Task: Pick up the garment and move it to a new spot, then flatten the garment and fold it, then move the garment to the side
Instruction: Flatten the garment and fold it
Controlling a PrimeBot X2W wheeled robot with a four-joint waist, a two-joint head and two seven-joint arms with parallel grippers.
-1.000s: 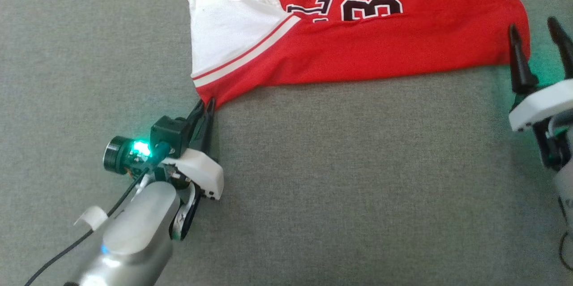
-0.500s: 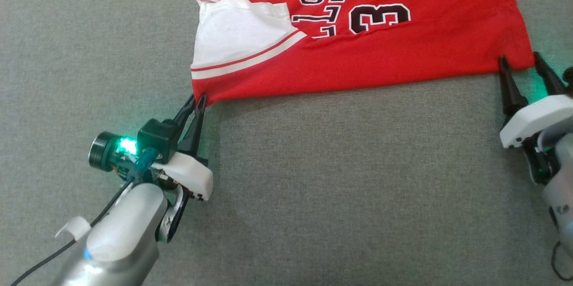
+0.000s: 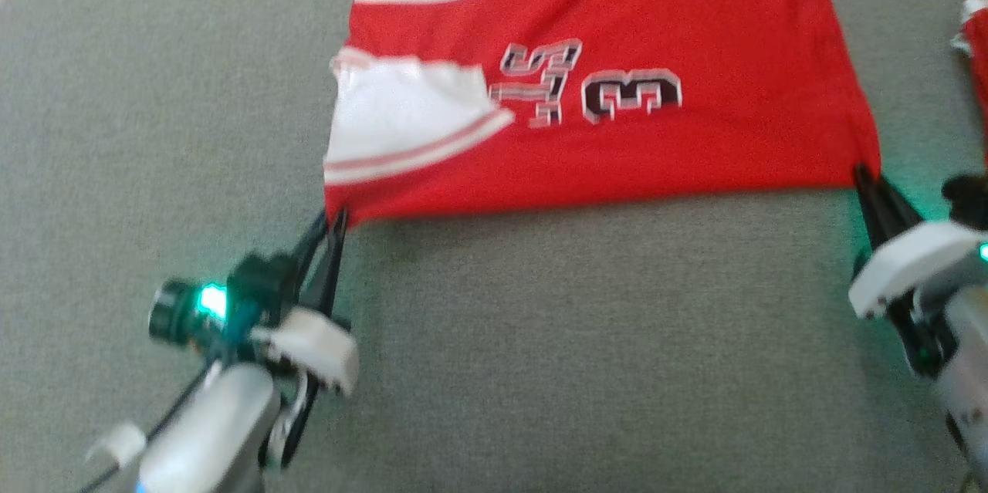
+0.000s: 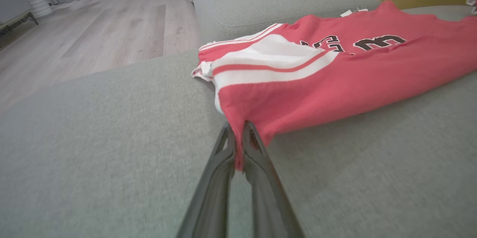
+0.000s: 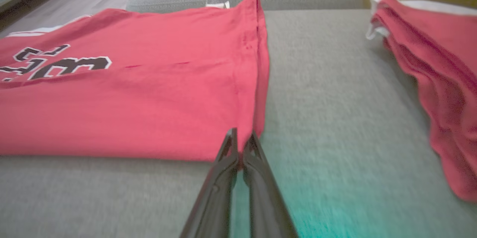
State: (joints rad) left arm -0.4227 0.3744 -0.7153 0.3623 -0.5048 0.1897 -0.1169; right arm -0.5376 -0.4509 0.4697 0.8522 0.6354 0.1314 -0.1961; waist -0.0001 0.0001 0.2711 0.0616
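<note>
Broadly, in the head view, a red jersey (image 3: 617, 130) lies flat on the grey sofa seat (image 3: 579, 339), its long axis running left to right. The white sleeve panels with red stripes are at the robot's left end and a straight red edge at the right end. It bears one dark, white-edged numeral 3 with lettering beside it; the picture is blurred, so that lettering may be more digits. Two grippers meet its near edge. The left gripper (image 3: 333, 219) is pinched on the near left corner and the right gripper (image 3: 863, 177) on the near right corner. A second red garment (image 3: 976, 53) shows at the right edge, well apart from the jersey, making two garments in all.

In the left wrist view, the two dark fingers are closed with a tuck of red cloth caught between them. The jersey stretches away to the right, and a wooden floor (image 4: 111, 33) lies beyond the sofa.

In the right wrist view, the fingers are closed together on the corner beside the stitched side edge. The second garment lies crumpled at the right, showing white trim at its far end.
</note>
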